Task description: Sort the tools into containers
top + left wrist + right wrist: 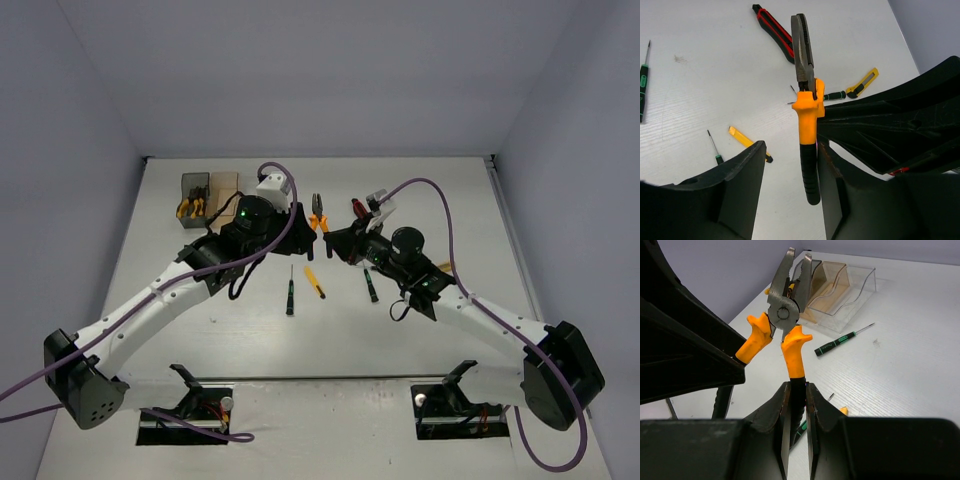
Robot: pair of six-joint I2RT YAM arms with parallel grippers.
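Observation:
Orange-handled pliers (318,215) hang above the table's middle between both grippers. My right gripper (798,387) is shut on the black grip of one handle (794,357), seen in the top view (336,242) just right of the pliers. My left gripper (791,150) is open; the pliers' other handle (809,165) hangs between its fingers, close against the right finger (832,190). The dark grey bin (195,187) and amber bin (224,185) stand at the back left. The amber bin (827,280) and clear bin (855,285) also show in the right wrist view.
On the table lie a green-black screwdriver (290,290), a yellow knife (314,282), another screwdriver (370,285), a red-handled tool (774,31) and a yellow utility knife (862,84). Orange-handled tools (190,208) lie in the dark bin. The left arm hides the clear bin in the top view.

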